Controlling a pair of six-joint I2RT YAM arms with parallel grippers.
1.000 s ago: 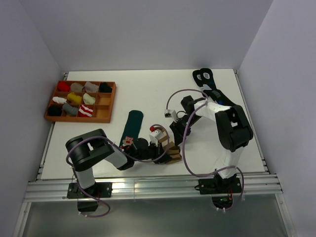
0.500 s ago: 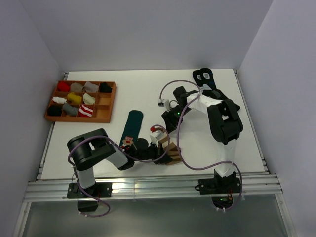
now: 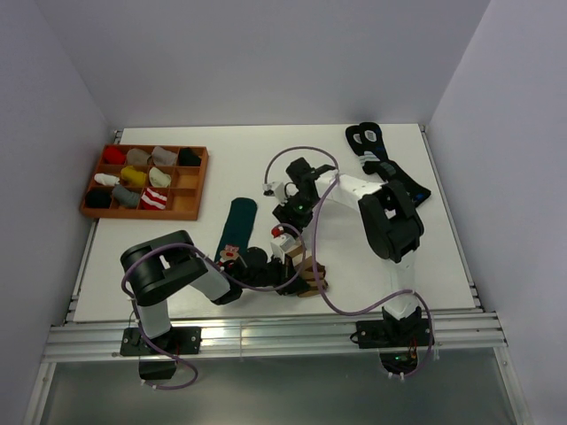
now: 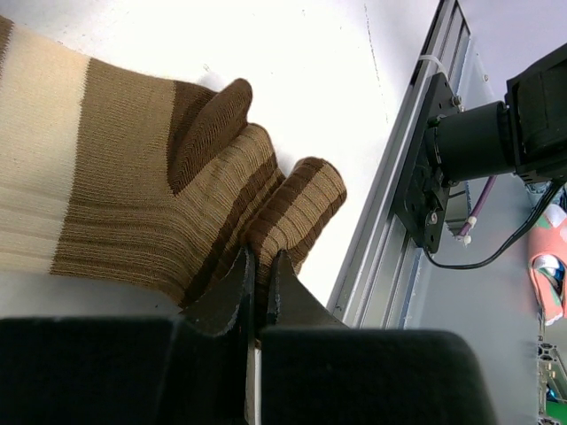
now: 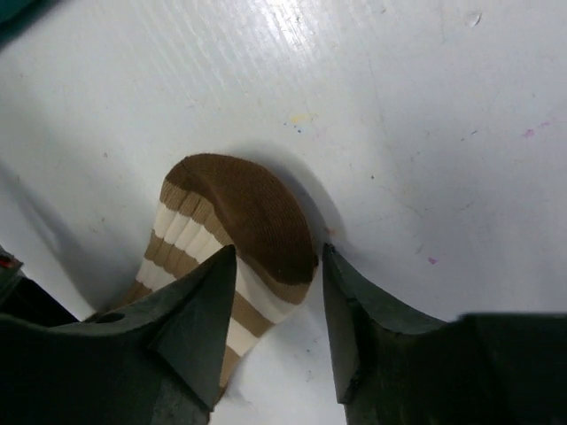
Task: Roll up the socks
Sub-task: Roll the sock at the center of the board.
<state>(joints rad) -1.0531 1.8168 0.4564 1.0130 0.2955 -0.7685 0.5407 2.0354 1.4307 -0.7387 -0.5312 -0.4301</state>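
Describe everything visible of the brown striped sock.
The brown sock is a soft ribbed knit, tan and brown with cream bands and a dark brown toe. It lies bunched on the white table near its front edge. The left gripper has its jaws shut on a fold at one end. The right gripper has its jaws open astride the rounded toe, which seems to arch up slightly.
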